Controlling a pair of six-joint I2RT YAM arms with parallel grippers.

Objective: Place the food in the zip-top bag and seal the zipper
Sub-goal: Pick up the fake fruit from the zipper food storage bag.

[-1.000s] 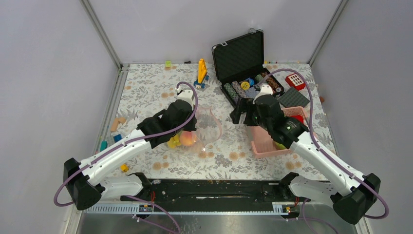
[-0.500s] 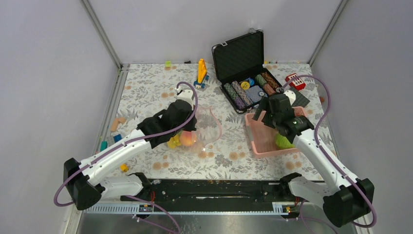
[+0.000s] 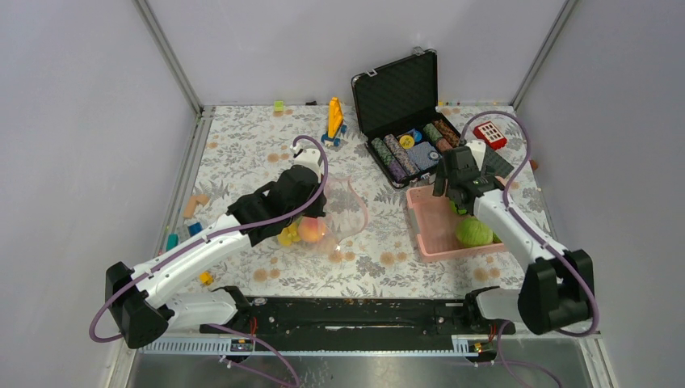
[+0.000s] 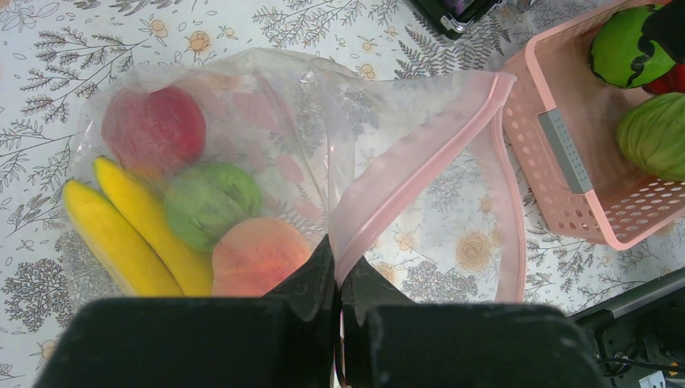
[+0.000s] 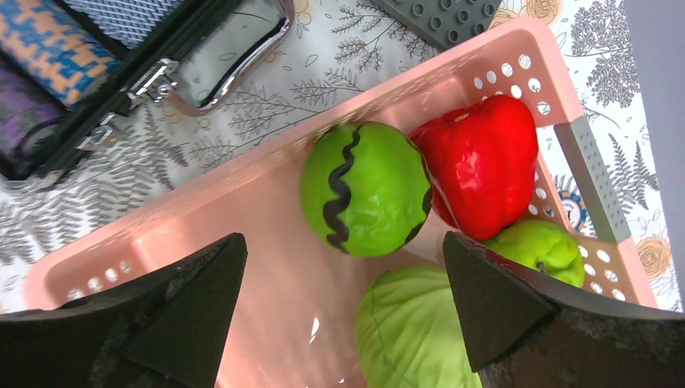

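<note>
Food of moulded plastic lies in two places on the flower-printed tabletop [image 3: 242,153]. Inside the clear, soft zip-top bag [image 4: 266,97], left of centre, sit two yellow toy bananas [image 4: 121,234], a red round fruit [image 4: 157,125], a green round fruit [image 4: 212,202] and a peach-coloured fruit [image 4: 258,255], packed close against one another. The bag's mouth gapes toward the pink perforated plastic basket [image 4: 565,214]. Its pale-pink zipper strip [image 4: 420,153] is unsealed, one lip rising in a fold and the other curving away over the table. The left gripper [image 4: 338,279] is clenched on the raised lip, fingers pressed together with the strip between them, just beside the peach-coloured fruit.

In the basket, to the right, rest a bright-green ball with wavy dark stripes [image 5: 367,190], a glossy red pepper [image 5: 485,166] touching it, a pale-green ribbed cabbage [image 5: 412,327] and a small green piece [image 5: 541,246] in the corner. The right gripper [image 5: 341,242] hangs over the basket with its fingers spread wide, grasping nothing; the wrist view shows the striped ball between them. An open black case of poker chips [image 3: 396,89] stands behind the basket.
</note>
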